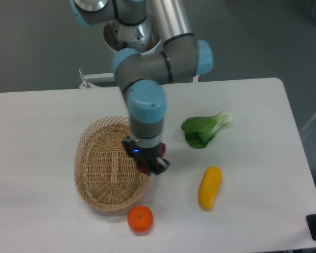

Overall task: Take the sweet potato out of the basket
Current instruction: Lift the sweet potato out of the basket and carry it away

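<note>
My gripper fingers closed around the sweet potato, over the basket right rim, white table beneath.

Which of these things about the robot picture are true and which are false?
1. The orange sits inside the basket. False: it lies on the table just outside the basket's near edge.
2. The claw is at the basket's right rim. True.
3. A dark reddish thing, likely the sweet potato, shows at the claw. True.
4. The yellow vegetable touches the leafy green. False: they lie apart, the green farther back.
5. The basket is tipped upside down. False: it sits open side up.
</note>
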Tool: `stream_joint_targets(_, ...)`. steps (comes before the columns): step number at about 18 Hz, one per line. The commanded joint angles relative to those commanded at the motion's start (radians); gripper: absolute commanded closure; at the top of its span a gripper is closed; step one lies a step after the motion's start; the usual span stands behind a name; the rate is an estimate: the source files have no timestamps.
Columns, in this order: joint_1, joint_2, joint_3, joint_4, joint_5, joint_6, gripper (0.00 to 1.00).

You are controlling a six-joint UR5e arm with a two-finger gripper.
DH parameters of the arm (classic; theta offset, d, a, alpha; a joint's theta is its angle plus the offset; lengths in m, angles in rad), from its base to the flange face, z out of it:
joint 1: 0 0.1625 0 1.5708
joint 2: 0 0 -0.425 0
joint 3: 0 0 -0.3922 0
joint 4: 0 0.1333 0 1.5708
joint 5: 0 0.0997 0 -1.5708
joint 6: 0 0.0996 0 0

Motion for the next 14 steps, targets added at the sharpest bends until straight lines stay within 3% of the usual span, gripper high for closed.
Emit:
stream_joint_targets(4, 0.054, -0.043, 0.066, -0.002, 0.006, 0.058, 0.85)
stream_joint_targets(10, 0.181, -0.054, 0.092, -0.002, 0.009, 0.152, 0.85)
stream_joint_targets(14, 0.235, -0.097, 0.152, -0.003, 0.015, 0.239, 0.85)
